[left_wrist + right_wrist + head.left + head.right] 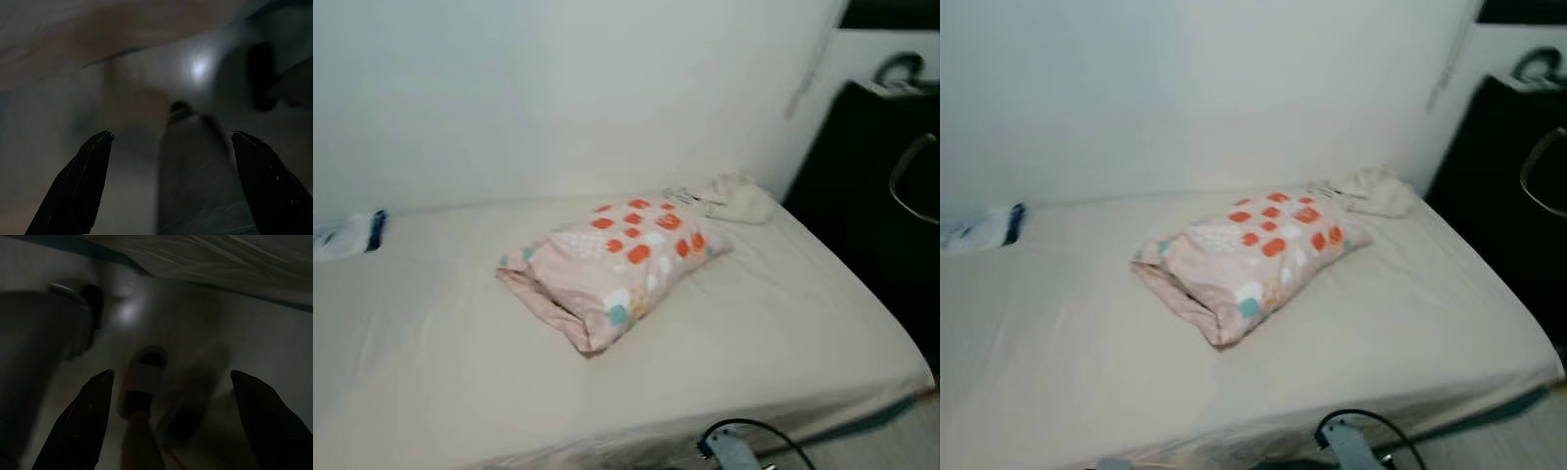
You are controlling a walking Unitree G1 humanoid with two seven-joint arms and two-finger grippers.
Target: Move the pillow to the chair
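Pillow [612, 262] and bed [783, 333] make up the centre of the head views: the pillow, pale pink with orange-red and teal patches, lies flat on the cream sheet about midway along the mattress, its long axis running diagonally from the near left toward the far right corner. Its far end lies close to a crumpled light cloth [734, 198] bunched against the wall, though whether the two touch is hard to tell. Nothing holds or props the pillow; it rests where the mattress carries it, well back from the near edge, so reaching it would likely call for a lean over the bed. At the far left of the mattress sits a small white and blue thing [350, 235], too blurred to name. A dark piece of furniture [876, 196] stands to the right of the bed, and whether it is the chair cannot be told. Both arms hang low beside the bed, which explains the dim wrist pictures. The left pincer [171, 183] has its two black fingers [78, 186] spread wide apart with nothing between them, pointing at a shadowed floor with a blurred shape on it. The right pincer [168, 421] is likewise spread wide and empty, with the hanging edge of the sheet above it and blurred shapes on the floor below. Judging from this, the task has not begun: the pillow is untouched.
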